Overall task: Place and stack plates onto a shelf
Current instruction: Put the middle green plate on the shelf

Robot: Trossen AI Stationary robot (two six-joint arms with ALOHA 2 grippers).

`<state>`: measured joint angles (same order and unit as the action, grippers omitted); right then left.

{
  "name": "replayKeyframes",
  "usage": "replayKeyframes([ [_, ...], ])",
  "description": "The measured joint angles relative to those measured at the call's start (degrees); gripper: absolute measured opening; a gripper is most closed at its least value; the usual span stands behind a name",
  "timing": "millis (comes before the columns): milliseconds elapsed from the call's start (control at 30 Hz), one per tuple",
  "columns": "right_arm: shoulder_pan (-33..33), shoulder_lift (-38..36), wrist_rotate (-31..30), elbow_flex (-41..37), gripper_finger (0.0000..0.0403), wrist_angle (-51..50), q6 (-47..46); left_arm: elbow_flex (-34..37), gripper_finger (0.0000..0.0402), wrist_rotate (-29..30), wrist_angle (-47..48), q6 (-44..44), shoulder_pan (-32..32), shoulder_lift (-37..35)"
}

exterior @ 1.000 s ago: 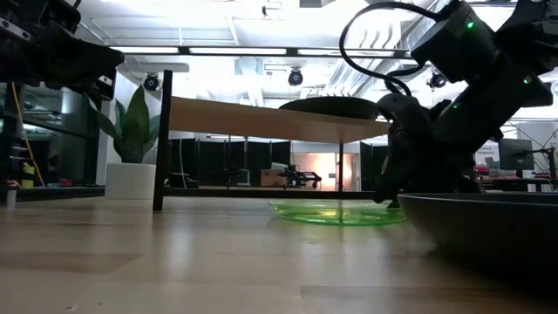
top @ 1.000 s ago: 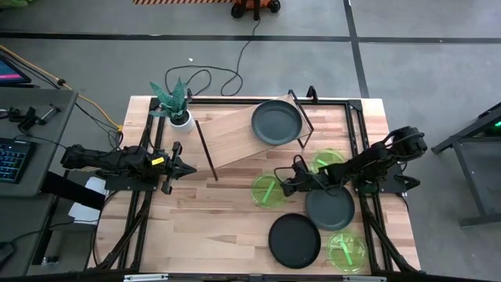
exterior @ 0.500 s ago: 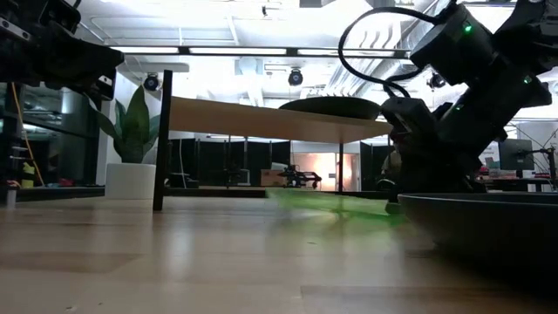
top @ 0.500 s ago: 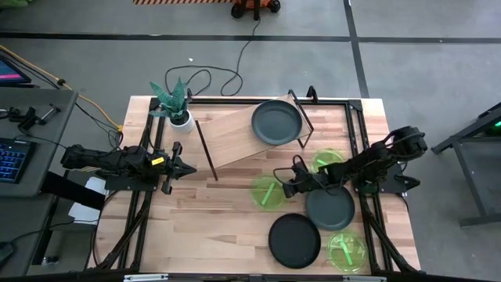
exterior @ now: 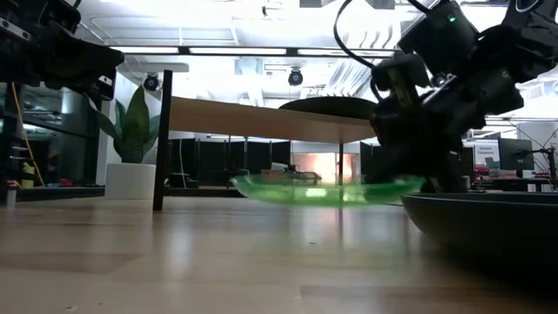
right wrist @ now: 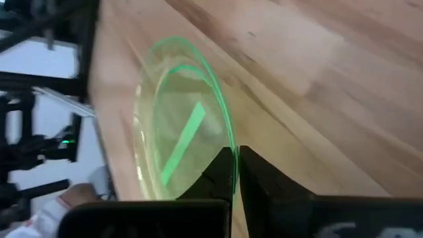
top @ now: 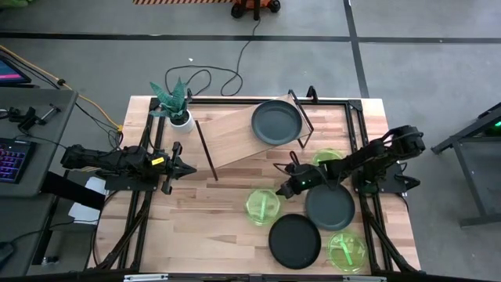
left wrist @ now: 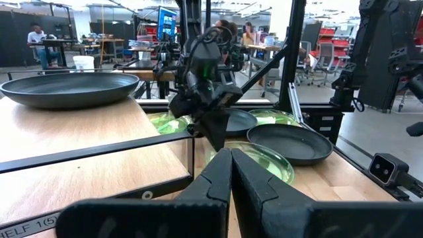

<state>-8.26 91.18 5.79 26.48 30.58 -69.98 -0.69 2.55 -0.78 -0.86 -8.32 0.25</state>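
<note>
Green, translucent, the plate [top: 262, 205] is hanging just off the tabletop, its near-left side drooping, with the right gripper [top: 287, 188] pinching its far-right rim. Farther off, the shelf [top: 235, 135] is lying just beyond those fingers. The left gripper [top: 185, 169], fingers closed on nothing, is waiting left of the shelf.

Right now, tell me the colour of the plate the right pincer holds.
Translucent bright green plate, pinched at its rim by the right pincer; clearest in the right wrist view.
</note>
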Motion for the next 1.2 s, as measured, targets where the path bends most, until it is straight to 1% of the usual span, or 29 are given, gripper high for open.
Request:
replayKeyframes([
  [233,0.4,-0.1,0.2,0.6,0.0,10.9,2.2,0.0,0.0,0.0,0.0,0.0,0.0,0.0],
  [367,0.4,-0.1,0.2,5.4,0.0,11.5,5.7,0.0,0.0,0.0,0.0,0.0,0.0,0.0],
  [467,0.6,-0.1,0.0,10.8,0.0,8.8,9.2,0.0,0.0,0.0,0.0,0.0,0.0,0.0],
  [567,1.3,-0.2,-0.1,18.0,0.0,1.9,13.2,0.0,0.0,0.0,0.0,0.0,0.0,0.0],
  [667,2.4,-0.2,-0.2,26.8,0.0,-12.0,18.6,0.0,0.0,0.0,0.0,0.0,0.0,0.0],
  [800,4.6,-0.2,-4.1,40.1,0.0,-31.8,27.3,0.0,0.0,0.0,0.0,0.0,0.0,0.0],
  [933,7.4,-0.2,-8.6,51.3,0.0,-45.8,34.4,0.0,0.0,0.0,0.0,0.0,0.0,0.0],
  [1033,10.3,-0.2,-12.7,57.4,0.0,-53.6,38.0,0.0,0.0,0.0,0.0,0.0,0.0,0.0],
  [1100,12.9,-0.2,-15.4,59.5,0.0,-56.1,39.6,0.0,0.0,0.0,0.0,0.0,0.0,0.0],
  [1200,17.5,-0.2,-15.3,60.0,0.0,-56.1,40.5,0.0,0.0,0.0,0.0,0.0,0.0,0.0],
])
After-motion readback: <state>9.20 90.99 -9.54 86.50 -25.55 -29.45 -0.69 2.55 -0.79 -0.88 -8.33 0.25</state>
